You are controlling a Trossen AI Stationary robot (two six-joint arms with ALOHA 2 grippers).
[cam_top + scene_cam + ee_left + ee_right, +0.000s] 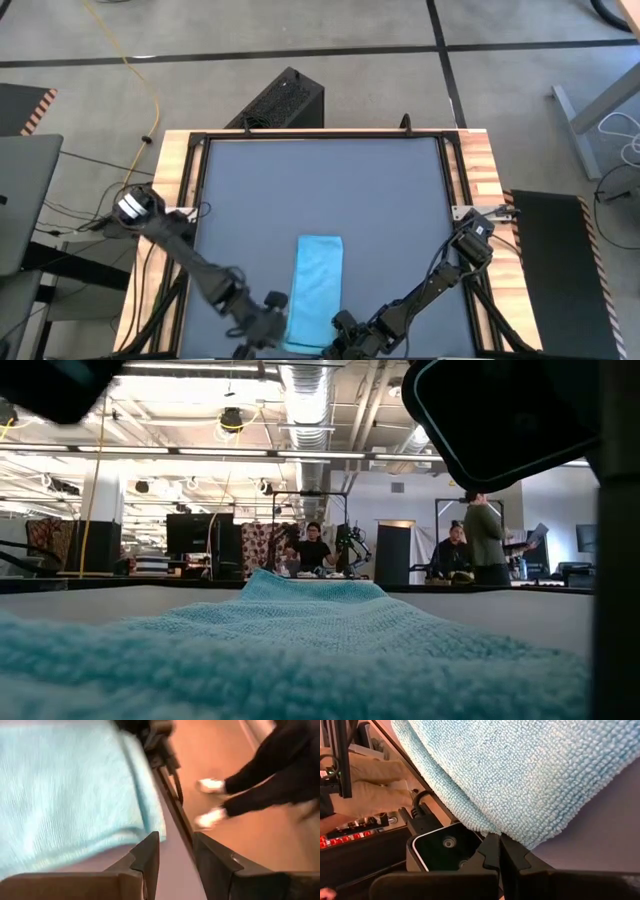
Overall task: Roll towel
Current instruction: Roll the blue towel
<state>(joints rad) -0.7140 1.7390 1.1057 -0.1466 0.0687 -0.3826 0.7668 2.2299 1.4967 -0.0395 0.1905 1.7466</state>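
Towel [318, 290] lies long axis running away from both arms; left pincer [268, 322], fingers parted and empty, and right pincer [345, 330], closed, flank its near edge.

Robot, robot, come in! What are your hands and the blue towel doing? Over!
Left gripper open, beside the towel's near corner, gripping nothing. Right gripper shut at the towel's near edge; held or not, cannot tell. Towel flat, unrolled. Nothing in the way.
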